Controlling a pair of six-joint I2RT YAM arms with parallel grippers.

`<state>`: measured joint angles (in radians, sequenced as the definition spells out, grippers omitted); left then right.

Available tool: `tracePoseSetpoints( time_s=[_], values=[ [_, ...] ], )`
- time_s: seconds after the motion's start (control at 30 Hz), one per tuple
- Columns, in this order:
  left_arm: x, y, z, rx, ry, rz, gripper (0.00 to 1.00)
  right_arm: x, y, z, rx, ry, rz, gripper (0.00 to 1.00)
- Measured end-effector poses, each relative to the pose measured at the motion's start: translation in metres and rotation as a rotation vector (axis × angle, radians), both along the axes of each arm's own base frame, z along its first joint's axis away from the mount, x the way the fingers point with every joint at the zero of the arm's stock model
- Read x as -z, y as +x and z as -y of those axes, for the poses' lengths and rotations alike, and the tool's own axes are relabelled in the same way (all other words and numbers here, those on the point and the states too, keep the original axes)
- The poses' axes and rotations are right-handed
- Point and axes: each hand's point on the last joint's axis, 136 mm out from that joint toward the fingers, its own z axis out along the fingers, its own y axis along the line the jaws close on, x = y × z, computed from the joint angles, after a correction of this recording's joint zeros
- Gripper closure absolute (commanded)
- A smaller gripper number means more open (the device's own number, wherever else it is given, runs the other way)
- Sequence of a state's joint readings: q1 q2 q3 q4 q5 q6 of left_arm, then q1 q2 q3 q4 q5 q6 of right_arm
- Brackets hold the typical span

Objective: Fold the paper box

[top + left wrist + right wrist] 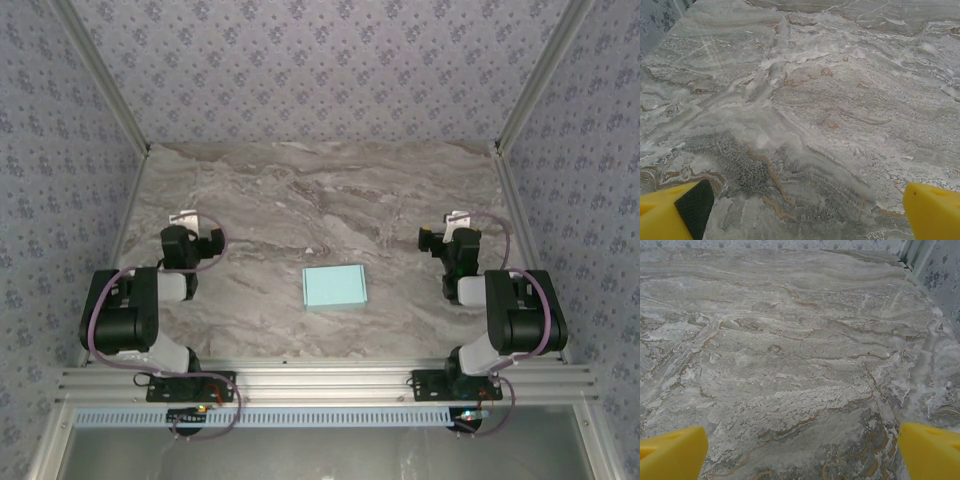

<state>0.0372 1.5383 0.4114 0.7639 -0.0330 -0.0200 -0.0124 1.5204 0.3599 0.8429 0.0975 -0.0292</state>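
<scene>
Where the marble-patterned table (pixel 300 190) stretched between the left arm (pixel 125 315) and the right arm (pixel 520 310), the aqua paper box (pixel 334 287) lay flat near its front edge, roughly midway. The left gripper (pixel 800 210) and right gripper (pixel 802 450) hung released, yellow fingers (pixel 932 212) spread wide over the tabletop, well apart from the box.

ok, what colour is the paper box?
Light aqua-blue, plain and unmarked: the paper box shows best in the top external view.

Black-and-white arms (pixel 125 315), looping purple cables (pixel 90 330), yellow wedge-shaped fingers (pixel 932 210)
</scene>
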Motion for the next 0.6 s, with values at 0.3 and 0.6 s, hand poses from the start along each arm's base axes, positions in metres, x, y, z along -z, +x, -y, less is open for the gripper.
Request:
tracePoseSetpoints(
  time_s=[0.3,0.6],
  values=[
    [0.000,0.000,0.003,0.007,0.000,0.000,0.01,0.001,0.000,-0.002,-0.012,0.003,-0.005,0.00],
    [0.000,0.000,0.006,0.013,0.002,0.000,0.01,0.004,0.000,-0.011,-0.061,0.024,-0.024,0.00]
  ],
)
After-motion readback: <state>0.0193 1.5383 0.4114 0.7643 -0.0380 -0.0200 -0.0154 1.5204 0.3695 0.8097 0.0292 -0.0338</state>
